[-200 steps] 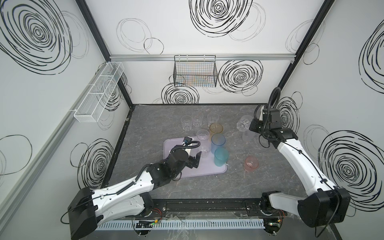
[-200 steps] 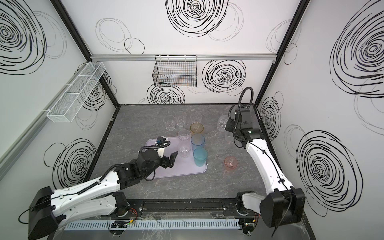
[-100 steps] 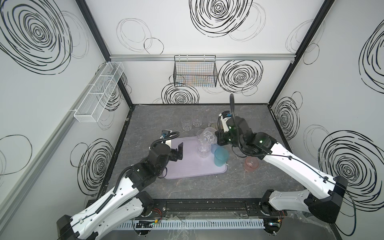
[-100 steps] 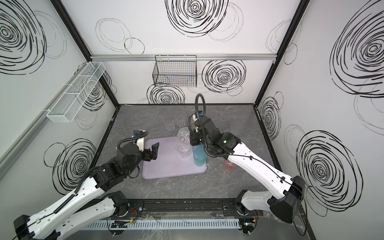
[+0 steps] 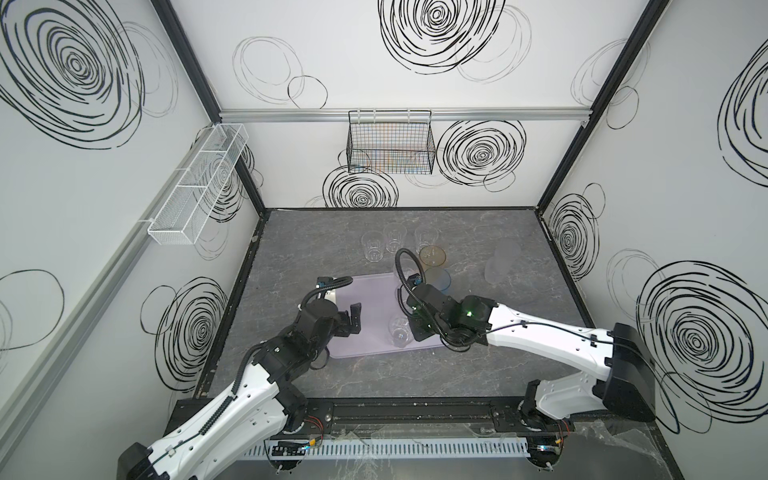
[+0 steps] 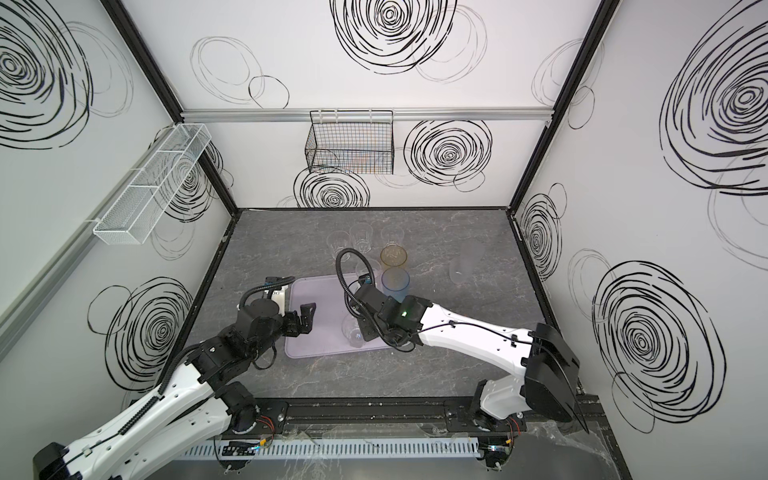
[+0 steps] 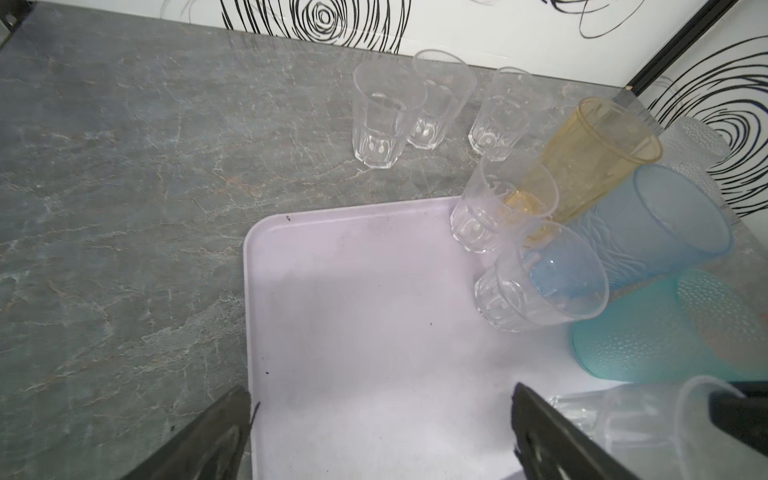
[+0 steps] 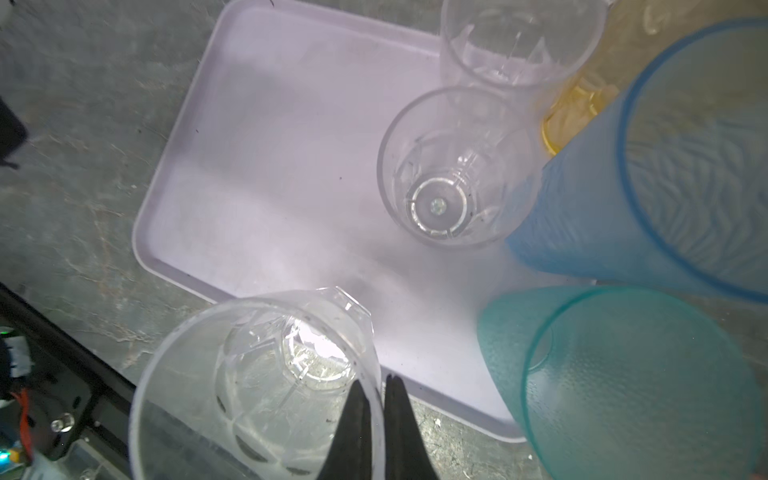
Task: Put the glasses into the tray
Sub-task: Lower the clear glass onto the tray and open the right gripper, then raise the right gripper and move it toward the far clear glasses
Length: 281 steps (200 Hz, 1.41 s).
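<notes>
**Held glass over the tray's near rim: tipping and collision risk**

You have a clear glass (image 8: 257, 382) pinched by one wall in the right end effector (image 8: 374, 382), fingers nearly together across its rim, at the 5 o'clock edge of the tray (image 5: 370, 299). Its base appears to hang above the low rim, so releasing here could land it half on the tabletop (image 5: 291, 249) and topple it. The teal glass (image 8: 623, 374) stands just beside; a swing could knock it. The left end effector (image 7: 382, 392), spread wide and empty, hovers at the tray's 9 o'clock; mind a clash. Three clear glasses (image 5: 395, 243) wait off the tray at 12 o'clock.
</notes>
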Tool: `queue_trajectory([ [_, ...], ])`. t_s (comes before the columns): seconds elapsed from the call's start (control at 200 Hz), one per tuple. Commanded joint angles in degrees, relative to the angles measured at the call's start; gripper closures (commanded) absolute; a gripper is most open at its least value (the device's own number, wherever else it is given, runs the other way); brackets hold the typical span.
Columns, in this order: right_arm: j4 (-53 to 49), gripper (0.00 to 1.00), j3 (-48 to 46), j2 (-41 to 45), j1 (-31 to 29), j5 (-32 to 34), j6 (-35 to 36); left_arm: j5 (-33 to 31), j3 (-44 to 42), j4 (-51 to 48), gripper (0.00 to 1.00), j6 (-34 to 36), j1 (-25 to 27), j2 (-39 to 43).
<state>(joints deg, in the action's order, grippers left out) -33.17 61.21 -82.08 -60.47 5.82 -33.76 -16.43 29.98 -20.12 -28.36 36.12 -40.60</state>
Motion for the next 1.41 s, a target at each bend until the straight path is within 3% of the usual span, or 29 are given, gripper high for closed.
queue_trajectory([
  [0.0,0.13,0.96,-0.34,-2.62,0.16,3.23,-2.63,1.05,-1.26,5.22,0.0,-2.29,1.28,-1.09],
  [0.545,2.27,0.95,-4.22,-3.14,4.37,6.5,-0.08,-1.06,-3.43,12.06,0.0,-4.42,8.85,-7.34],
  [0.85,-3.22,0.66,0.82,-3.33,2.03,8.85,-1.88,-1.43,-3.67,13.29,0.0,-5.1,10.26,-8.07],
  [1.146,-6.01,0.62,6.89,0.01,2.31,7.41,-2.19,0.36,-5.92,16.18,0.03,-5.26,11.94,-9.76],
  [1.401,-0.99,0.62,6.57,5.74,8.18,10.37,0.72,-0.26,-7.74,23.15,0.04,-7.58,17.72,-17.43],
])
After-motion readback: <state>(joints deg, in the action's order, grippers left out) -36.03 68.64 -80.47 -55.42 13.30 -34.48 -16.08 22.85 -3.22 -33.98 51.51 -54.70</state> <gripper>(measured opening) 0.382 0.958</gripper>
